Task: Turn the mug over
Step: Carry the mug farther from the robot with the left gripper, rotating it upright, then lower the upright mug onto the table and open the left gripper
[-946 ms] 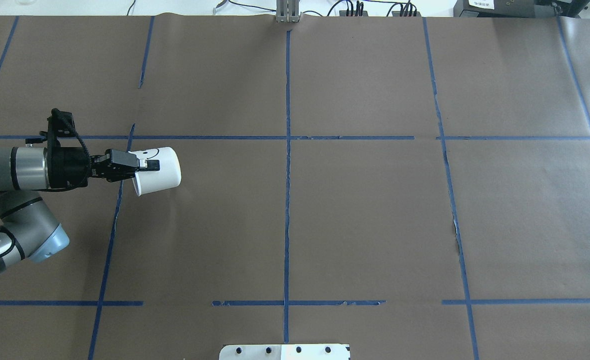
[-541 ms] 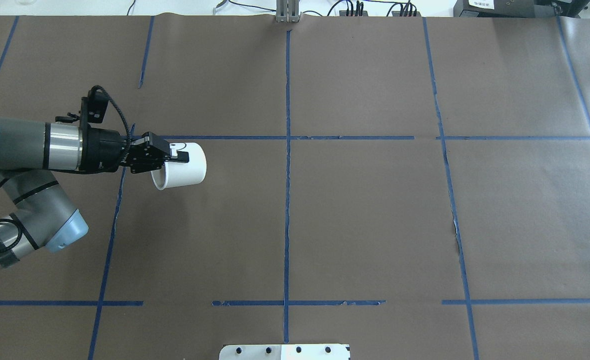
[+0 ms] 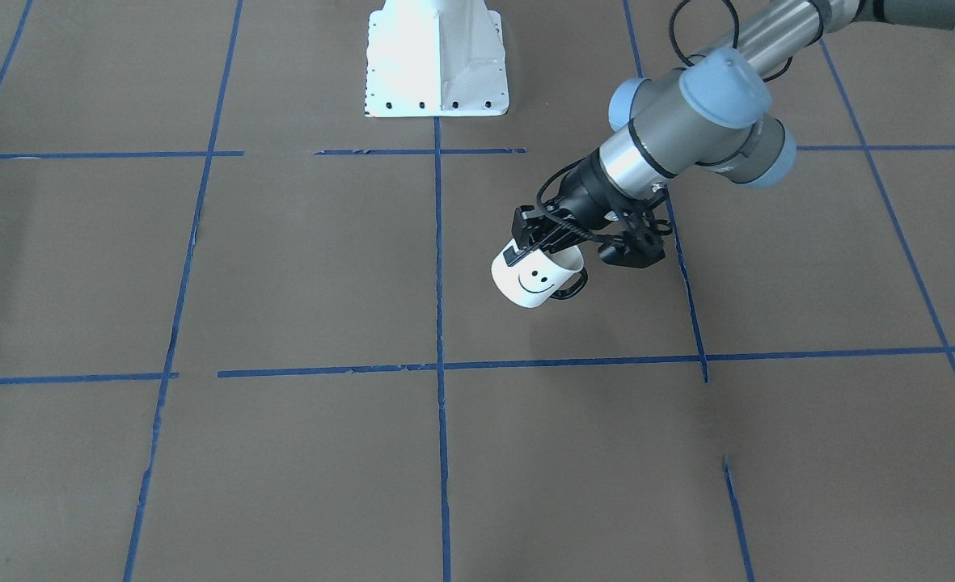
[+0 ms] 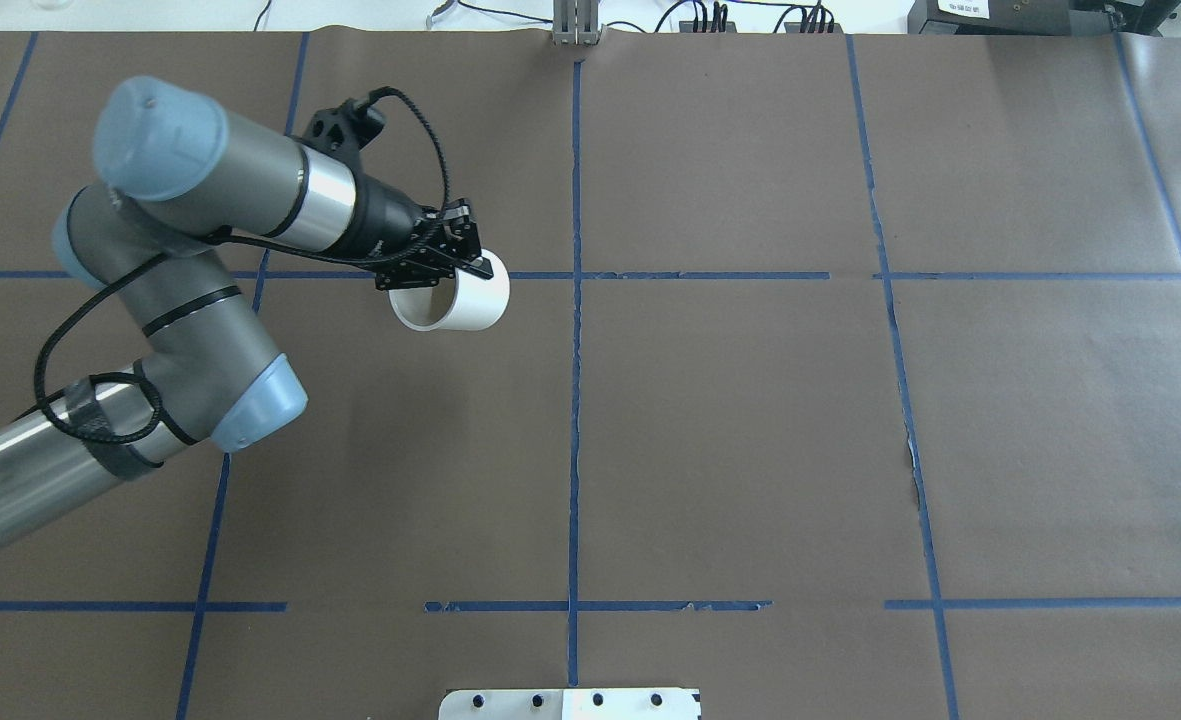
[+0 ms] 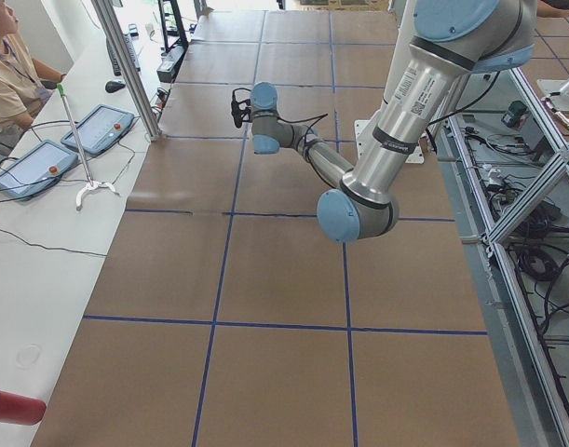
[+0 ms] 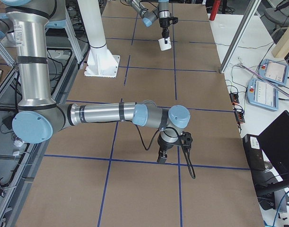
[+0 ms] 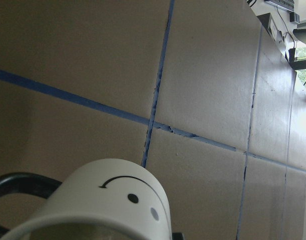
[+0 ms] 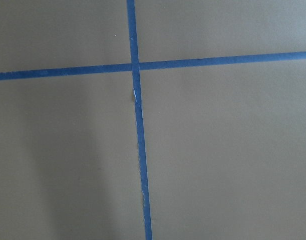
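Since half a second ago the left arm (image 4: pixel 250 200) has swung the mug (image 4: pixel 470 300) right and upward in the overhead frame, to upper centre-left. Its jaws are clamped on the mug's rim, holding it tilted above the bench (image 4: pixel 750 450). There is one mug and two arms. I cannot tell whether the jaws of the right arm (image 6: pixel 101 113) are apart or together.

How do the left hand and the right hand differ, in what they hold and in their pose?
The left hand is shut on the rim of the mug, held tilted above the table; the right hand carries nothing that shows. The left hand reaches out slanted; the right hand points straight down, well above the table. Whether the right hand is open cannot be told. Both are black.
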Controlling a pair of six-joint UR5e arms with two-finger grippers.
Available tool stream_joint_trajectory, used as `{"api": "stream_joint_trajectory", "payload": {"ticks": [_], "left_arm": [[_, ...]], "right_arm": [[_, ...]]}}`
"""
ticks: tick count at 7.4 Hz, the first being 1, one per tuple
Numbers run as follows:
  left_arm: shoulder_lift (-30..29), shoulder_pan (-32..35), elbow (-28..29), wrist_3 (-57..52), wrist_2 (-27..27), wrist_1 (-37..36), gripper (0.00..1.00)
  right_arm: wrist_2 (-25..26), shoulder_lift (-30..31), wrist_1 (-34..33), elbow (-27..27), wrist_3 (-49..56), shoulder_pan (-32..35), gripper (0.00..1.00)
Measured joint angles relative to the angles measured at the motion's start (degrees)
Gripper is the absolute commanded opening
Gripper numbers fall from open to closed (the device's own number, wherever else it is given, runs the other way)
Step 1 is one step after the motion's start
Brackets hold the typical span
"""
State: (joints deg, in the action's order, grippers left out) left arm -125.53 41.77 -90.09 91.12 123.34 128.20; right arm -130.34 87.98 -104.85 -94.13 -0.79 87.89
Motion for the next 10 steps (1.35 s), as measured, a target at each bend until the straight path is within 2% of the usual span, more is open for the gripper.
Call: {"api": "stream_joint_trajectory", "payload": {"ticks": [1,2,3,5,6,7,8,10], "left_arm": [[-4.42,-2.07,0.44,-4.99,-0.08,-11.95,0.00],[-8.42,-4.05,1.84,-9.12,-0.19,-20.34,0.00],[-12.78,-5.80,5.53,-12.14,-0.34,-25.41,0.00],[-19.27,-8.57,13.65,-15.52,-1.74,-28.64,0.00],[-20.39,-9.72,15.58,-16.46,-3.04,-29.23,0.06],[-20.82,-10.34,16.64,-17.19,-3.91,-30.15,0.63],[-20.86,-10.63,17.08,-17.63,-4.64,-31.15,1.00],[-20.11,-10.79,15.95,-17.93,-5.96,-31.96,1.00]], "right_arm": [[0.00,0.00,0.00,0.00,0.00,0.00,1.00],[0.00,0.00,0.00,0.00,0.00,0.00,1.00],[0.00,0.00,0.00,0.00,0.00,0.00,1.00],[0.00,0.00,0.00,0.00,0.00,0.00,1.00],[0.00,0.00,0.00,0.00,0.00,0.00,1.00],[0.00,0.00,0.00,0.00,0.00,0.00,1.00],[0.00,0.00,0.00,0.00,0.00,0.00,1.00],[0.00,0.00,0.00,0.00,0.00,0.00,1.00]]}}
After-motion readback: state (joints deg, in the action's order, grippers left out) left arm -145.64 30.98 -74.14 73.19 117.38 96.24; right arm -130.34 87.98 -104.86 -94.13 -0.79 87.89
